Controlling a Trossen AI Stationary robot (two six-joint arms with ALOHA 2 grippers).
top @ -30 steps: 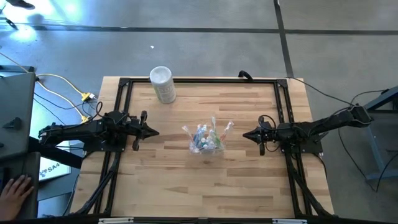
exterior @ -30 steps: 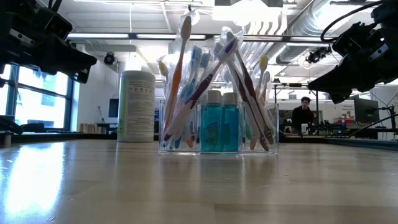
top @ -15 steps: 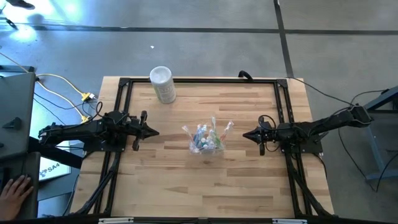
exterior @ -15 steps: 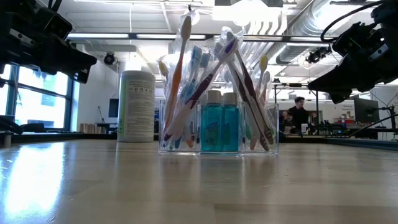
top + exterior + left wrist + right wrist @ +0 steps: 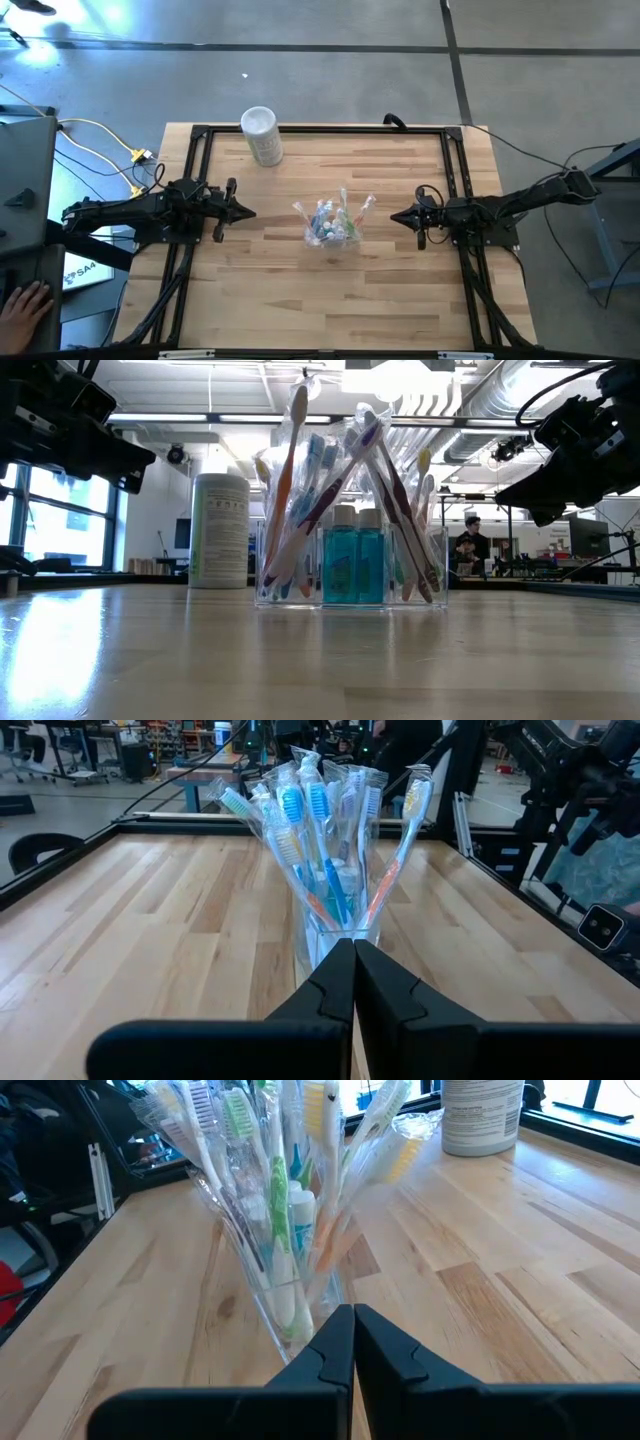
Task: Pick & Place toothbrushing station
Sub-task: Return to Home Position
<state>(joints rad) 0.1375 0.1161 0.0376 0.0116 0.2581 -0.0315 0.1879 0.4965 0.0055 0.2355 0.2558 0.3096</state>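
Here the left gripper (image 5: 249, 212) and right gripper (image 5: 393, 218) flank the clear organizer (image 5: 437, 588), well apart from it, bare table (image 5: 300, 290) between; each has its fingers pressed together, holding nothing. The organizer stands mid-table: 2 teal tubes (image 5: 353, 565) upright at its centre, wrapped toothbrushes (image 5: 300, 510) either side, handles down, heads leaning up and outward. Behind it stands a white cylinder (image 5: 219, 530); far beyond, a person (image 5: 466, 545)
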